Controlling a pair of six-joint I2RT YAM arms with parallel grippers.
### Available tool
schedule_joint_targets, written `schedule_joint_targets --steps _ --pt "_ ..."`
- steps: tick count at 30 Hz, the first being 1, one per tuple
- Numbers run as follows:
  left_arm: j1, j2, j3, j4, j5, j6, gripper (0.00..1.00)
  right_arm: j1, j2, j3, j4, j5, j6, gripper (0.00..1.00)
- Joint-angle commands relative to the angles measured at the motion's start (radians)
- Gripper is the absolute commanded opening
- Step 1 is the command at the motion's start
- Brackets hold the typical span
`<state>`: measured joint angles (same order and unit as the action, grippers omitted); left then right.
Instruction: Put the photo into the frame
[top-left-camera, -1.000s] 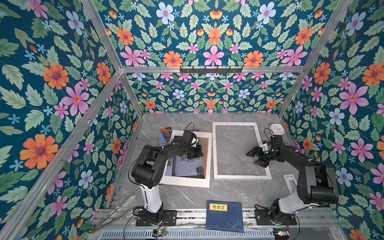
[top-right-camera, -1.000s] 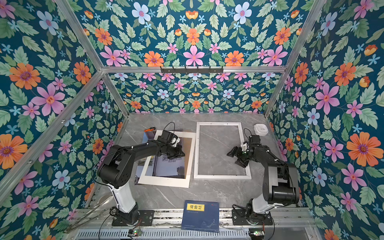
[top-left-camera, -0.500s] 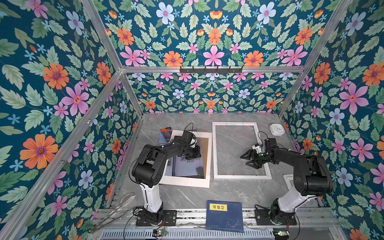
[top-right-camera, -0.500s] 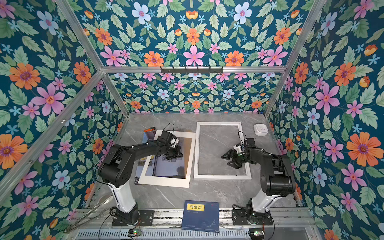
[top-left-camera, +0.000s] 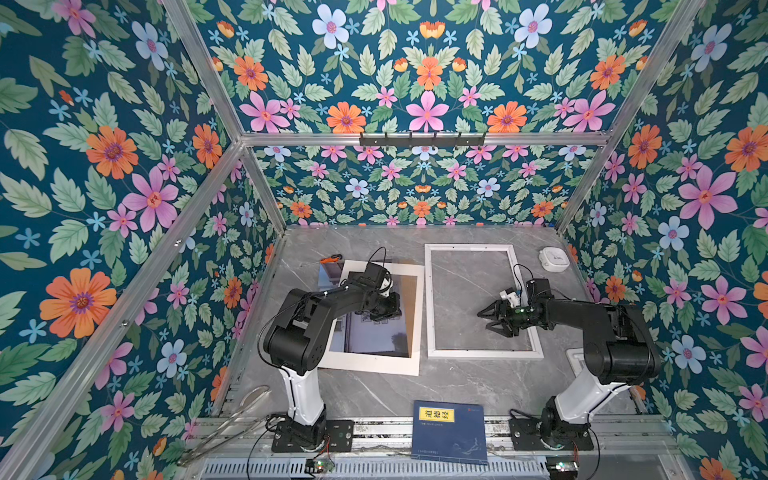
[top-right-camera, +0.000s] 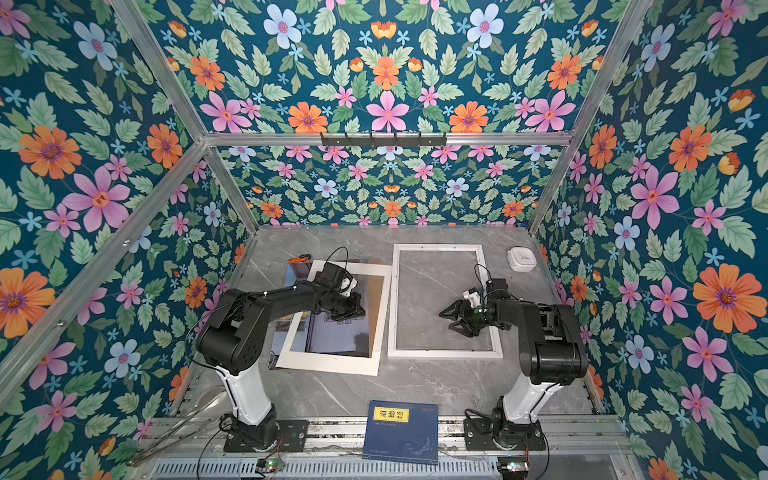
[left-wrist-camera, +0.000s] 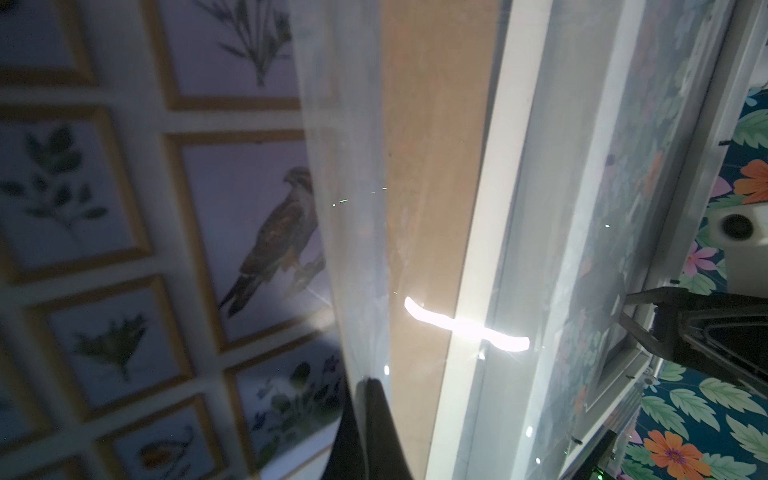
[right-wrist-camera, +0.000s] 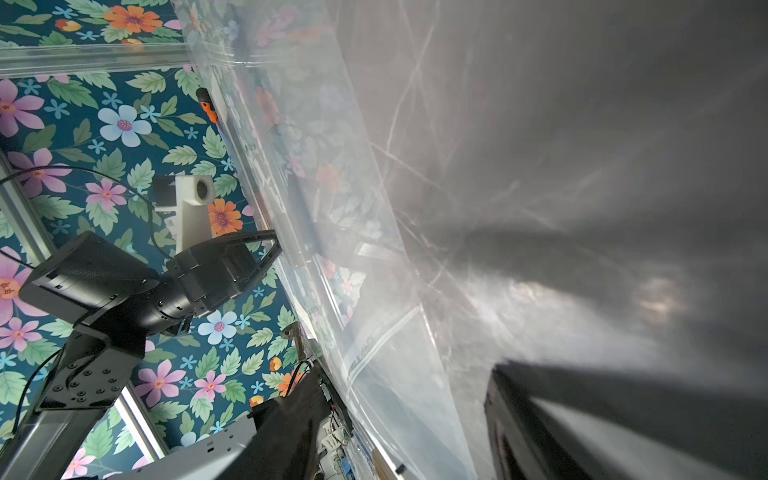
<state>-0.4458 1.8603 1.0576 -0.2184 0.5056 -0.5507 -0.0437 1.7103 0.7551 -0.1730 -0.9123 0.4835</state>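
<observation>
Top views: the photo (top-left-camera: 376, 338) is seen left of centre, under the white mat (top-left-camera: 370, 366); the left gripper (top-left-camera: 386, 313) is clenched over it, a true grip not being discernible; the frame (top-left-camera: 482, 354) lies just right, the right gripper (top-left-camera: 492, 321) spread above its lower right; the photo should be drawn out flat, unbent.

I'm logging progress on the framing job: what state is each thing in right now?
photo: flat under the card mat, outside the frame
frame: lying flat, no photo inside
card mat: flat, over the photo
blue book: closed
left gripper: shut, low over the photo
right gripper: open, above the frame's opening
</observation>
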Motion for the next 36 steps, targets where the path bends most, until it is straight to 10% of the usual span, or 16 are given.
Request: schedule_joint_targets --steps 1,24,36 --pt "0.001 0.002 -0.005 -0.004 -0.018 0.005 0.0 0.006 0.013 -0.007 0.038 -0.028 0.004 0.61" --pt "0.001 -0.044 0.0 -0.001 0.01 -0.019 0.0 0.013 -0.044 -0.042 0.147 -0.128 0.097 0.0" --pt "-0.047 -0.114 0.052 0.046 0.11 -0.124 0.0 -0.026 -0.32 0.056 -0.254 0.042 0.069 0.0"
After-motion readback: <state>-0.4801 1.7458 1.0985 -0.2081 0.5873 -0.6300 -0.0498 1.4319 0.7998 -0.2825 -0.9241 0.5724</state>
